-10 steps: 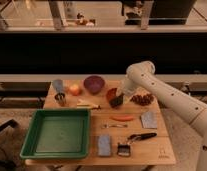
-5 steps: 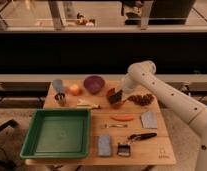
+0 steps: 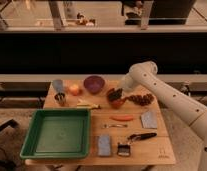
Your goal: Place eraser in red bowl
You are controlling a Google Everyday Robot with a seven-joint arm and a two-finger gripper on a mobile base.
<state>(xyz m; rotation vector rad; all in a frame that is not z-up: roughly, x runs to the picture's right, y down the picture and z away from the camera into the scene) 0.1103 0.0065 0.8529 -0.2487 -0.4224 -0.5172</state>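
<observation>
- Left of frame: a green tray (image 3: 57,134) occupies the lower-left part of the counter (image 3: 159,152). Above it, along the counter's far edge, stand a blue-grey cup (image 3: 58,85), a small metal cup (image 3: 60,99) and an orange fruit (image 3: 74,90).
- Centre: a purple bowl (image 3: 94,83) sits at the far edge. This is not the target container.
- Right of centre: the red bowl (image 3: 117,103) sits just right of the purple bowl and slightly nearer the camera. Only part of its orange-red rim shows.
- The tool (image 3: 115,94) hangs directly above the red bowl, at the end of the white arm (image 3: 169,97) that enters from the right edge of the frame.
- Tool state: clenched on a dark block, judged to be the eraser (image 3: 113,92). The eraser is off the counter, over the bowl opening. Its long axis cannot be told.
- Key relation: the bowl lies straight below the held eraser, so the coming move calls for release, not sideways travel.
- Lower centre and right: a grey-blue sponge (image 3: 104,144), a binder clip (image 3: 124,149) and an orange carrot-like item (image 3: 122,118) lie apart from the bowl.
</observation>
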